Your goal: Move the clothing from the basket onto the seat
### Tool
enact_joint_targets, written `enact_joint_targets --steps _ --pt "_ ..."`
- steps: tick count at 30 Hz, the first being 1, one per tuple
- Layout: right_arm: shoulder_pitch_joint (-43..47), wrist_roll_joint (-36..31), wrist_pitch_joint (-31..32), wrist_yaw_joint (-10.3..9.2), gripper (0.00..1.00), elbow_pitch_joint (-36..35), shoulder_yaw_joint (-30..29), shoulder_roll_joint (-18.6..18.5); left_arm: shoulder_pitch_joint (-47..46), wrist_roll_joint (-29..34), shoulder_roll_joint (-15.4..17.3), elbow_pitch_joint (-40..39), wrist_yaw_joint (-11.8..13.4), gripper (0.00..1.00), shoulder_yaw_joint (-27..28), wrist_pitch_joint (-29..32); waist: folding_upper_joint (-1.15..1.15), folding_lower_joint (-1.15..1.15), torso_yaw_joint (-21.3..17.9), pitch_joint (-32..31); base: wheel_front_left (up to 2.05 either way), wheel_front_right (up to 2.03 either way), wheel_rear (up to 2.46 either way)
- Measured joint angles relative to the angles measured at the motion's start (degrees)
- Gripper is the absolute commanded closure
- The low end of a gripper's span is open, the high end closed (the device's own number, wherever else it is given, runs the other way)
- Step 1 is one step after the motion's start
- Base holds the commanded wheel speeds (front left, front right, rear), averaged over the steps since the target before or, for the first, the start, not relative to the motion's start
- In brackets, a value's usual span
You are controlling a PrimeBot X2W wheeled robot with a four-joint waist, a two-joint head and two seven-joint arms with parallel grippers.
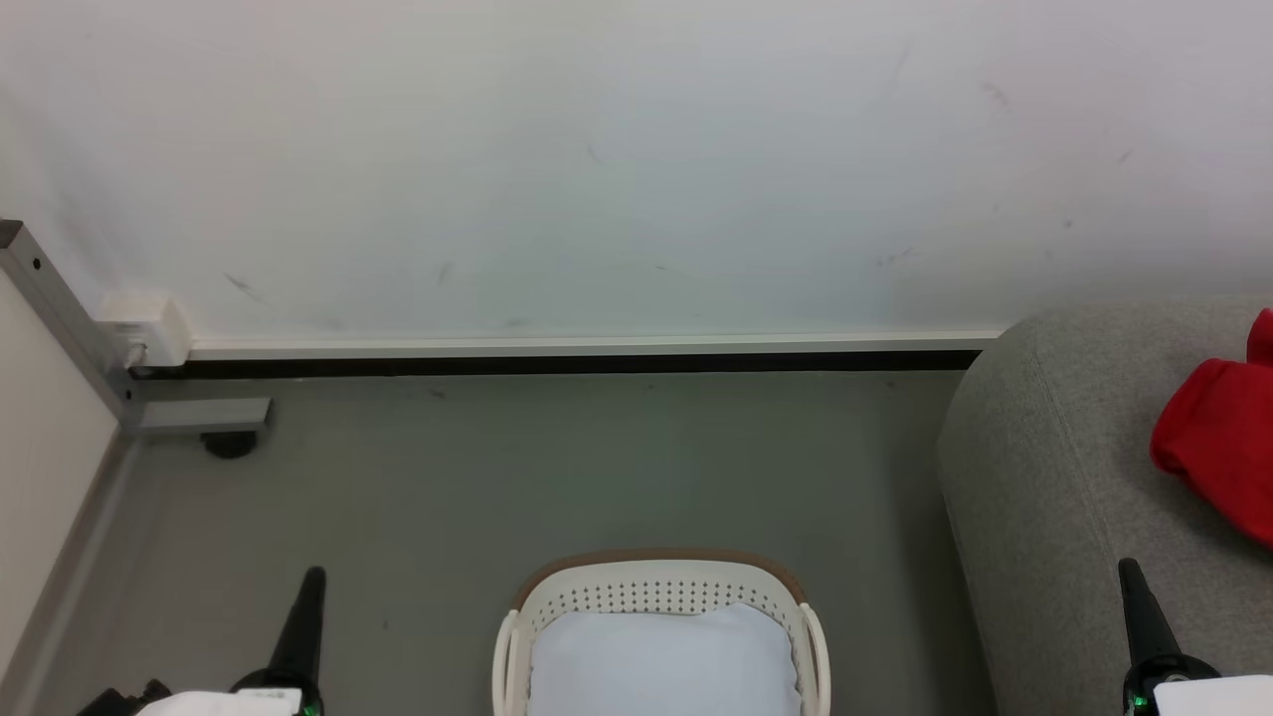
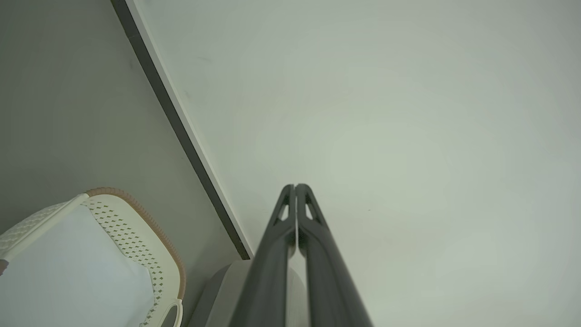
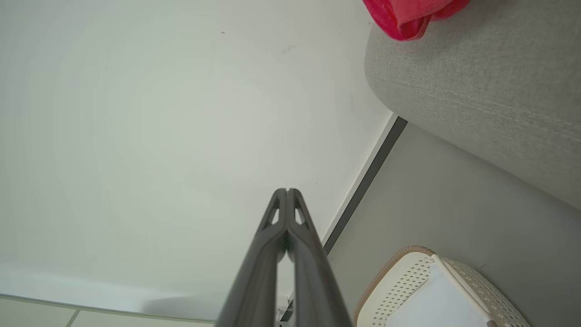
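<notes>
Taking the basket as the landmark: standing on the grey floor, low in the middle of the head view, and carrying a pale blue-white pad inside its perforated walls.

Finding the clothing well to the right of the basket and farther back, lying bunched in a red heap on top of the seat, well apart from the basket's brown rim. Showing again in the right wrist view as red fabric resting on the seat's rounded top, with the basket sitting on the floor just beside the seat's stitched side.

Seeing the left claw to the left of the basket, near it and apart from it, pointing toward the white wall beyond the basket. Showing its two dark fingers pressing together at the tips in the left wrist view, gripping nothing, with the basket's rim off to one side.

Seeing the right claw to the right of the basket, showing against the seat's grey fabric, short of the clothing. Showing its fingers together in the right wrist view as well, and empty.

Running behind the basket, a dark skirting at the foot of the wall.
</notes>
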Motion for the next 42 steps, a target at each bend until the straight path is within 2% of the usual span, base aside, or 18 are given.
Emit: enact_joint_targets --steps 30,42 --pt "-1.36 12.35 3.1 0.0 1.0 -1.64 -1.16 -0.16 -2.42 -12.06 -0.76 -0.02 0.0 1.0 1.43 3.36 0.0 -0.01 -0.49 0.92 0.0 0.0 0.0" --pt "-1.48 14.27 3.55 0.0 1.0 -1.94 -1.34 -0.2 -2.79 -13.39 -0.85 -0.02 0.0 1.0 1.64 3.8 0.0 -0.01 -0.56 1.05 0.0 0.0 0.0"
